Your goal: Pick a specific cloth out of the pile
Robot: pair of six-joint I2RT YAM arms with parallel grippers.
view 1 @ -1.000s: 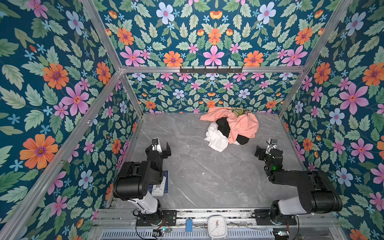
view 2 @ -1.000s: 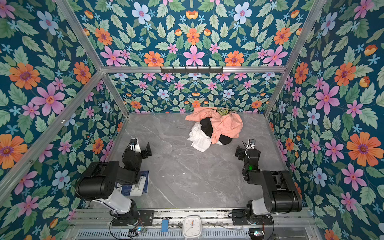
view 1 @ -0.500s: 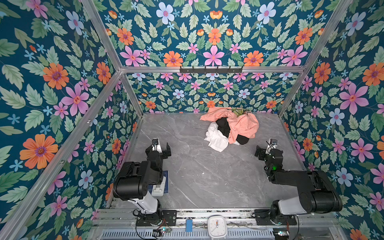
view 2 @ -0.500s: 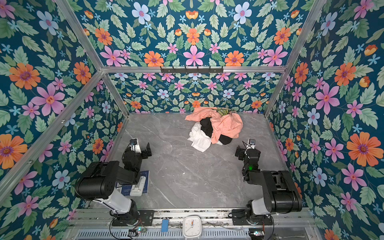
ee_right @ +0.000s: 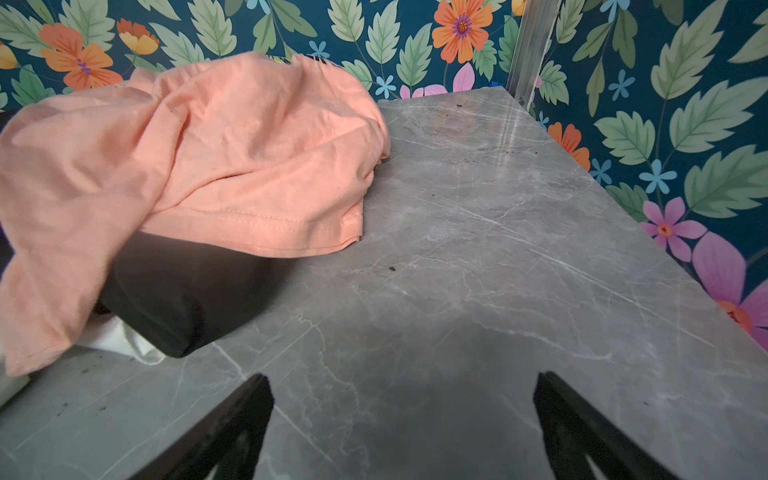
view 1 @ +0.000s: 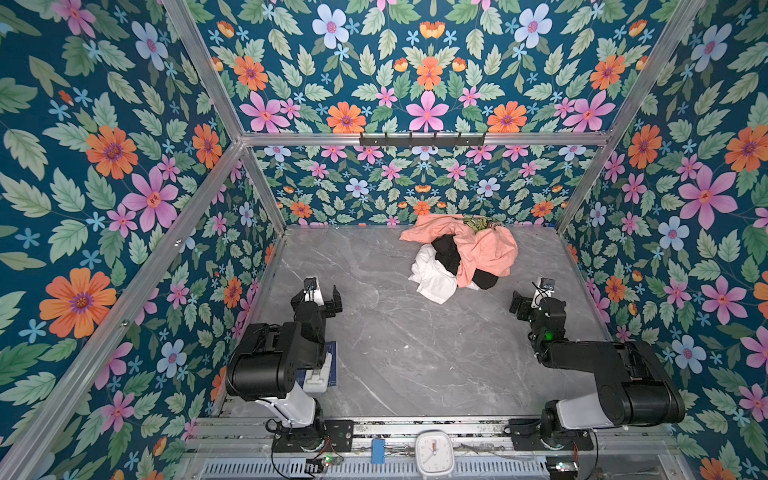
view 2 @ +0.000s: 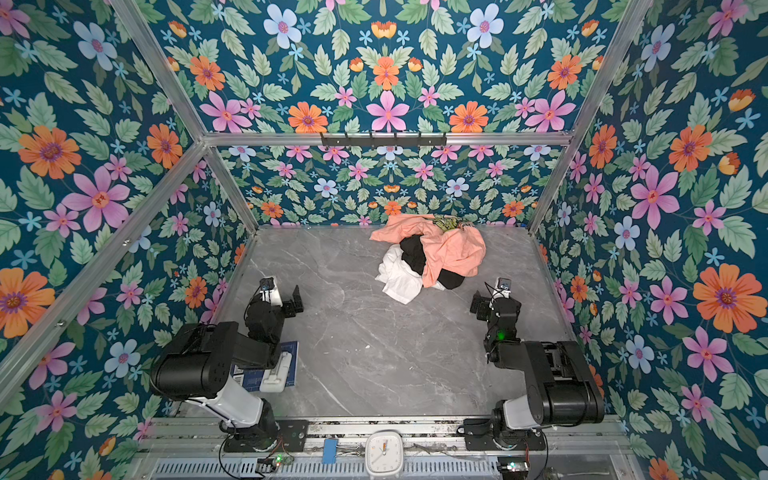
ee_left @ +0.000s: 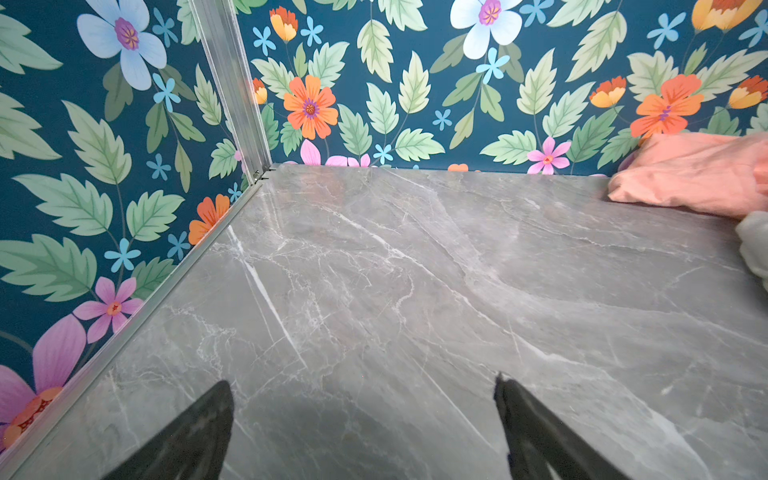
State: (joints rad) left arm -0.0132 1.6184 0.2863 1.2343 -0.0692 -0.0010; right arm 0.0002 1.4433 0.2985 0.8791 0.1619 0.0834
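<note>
Where the heap of soft garments sits at the far side of the table, right of centre and close to the back wall, the plain white soft fabric cloth spills from its near left edge onto the tabletop; both top views show it. A crumpled black garment lies partly over it, and a peach-pink shirt drapes across both. A green-yellow print shows on the shirt's far fold, too small to read. In the right wrist view only a thin strip of the white cloth peeks out beneath the black garment and the peach-pink shirt.

The left gripper is over bare tabletop, well apart from the heap, with its black jaws spread wide and nothing between them; the wrist view of the left gripper shows the same. The right gripper is near the heap's right side, jaws also spread wide, empty and touching no fabric.

Everything rests on a grey marble-patterned tabletop. Dark teal wallpaper with pink, orange and pale blue flowers and green leaves covers the walls, edged by an aluminium frame. A black hook rail is fixed to the back crossbar. A small white clock sits on the front rail, its face too small to read.
</note>
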